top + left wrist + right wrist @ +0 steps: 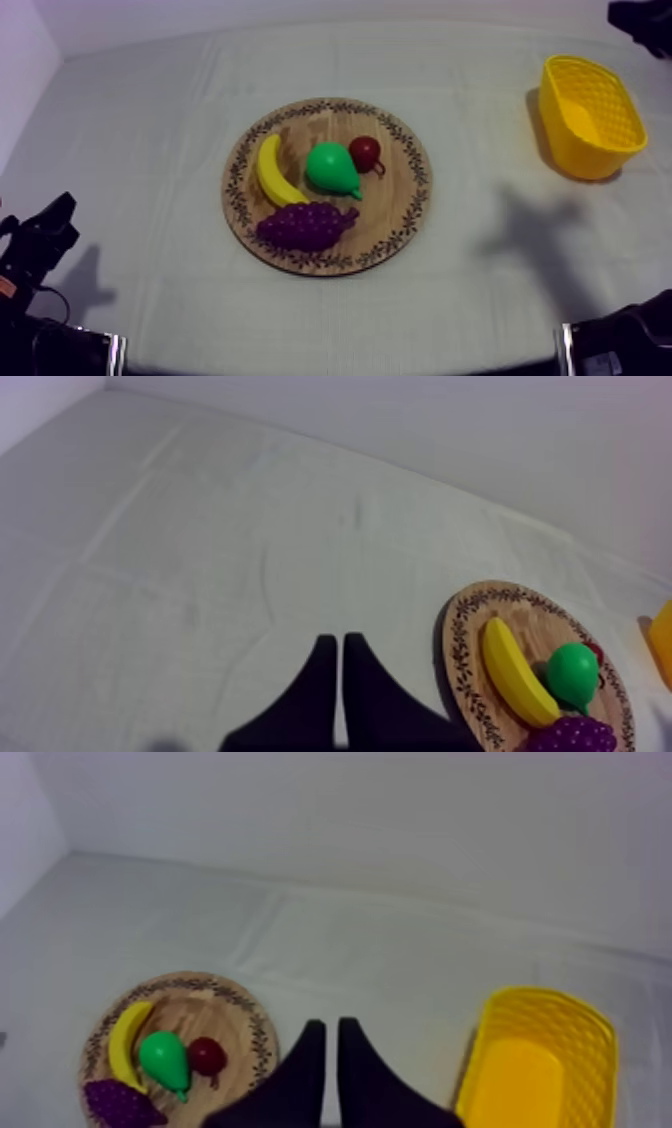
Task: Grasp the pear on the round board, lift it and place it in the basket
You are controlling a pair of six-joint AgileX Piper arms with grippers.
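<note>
Right gripper and left gripper sit closed; right should open and take pear at board centre, clear of banana.

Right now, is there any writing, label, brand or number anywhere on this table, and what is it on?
None: no word, number or label can be read anywhere.
The rim of the board carries a leafy pattern, not letters.
The basket has plain mesh walls with no tag.
The banana, pear, grapes and small red fruit show no stickers.
</note>
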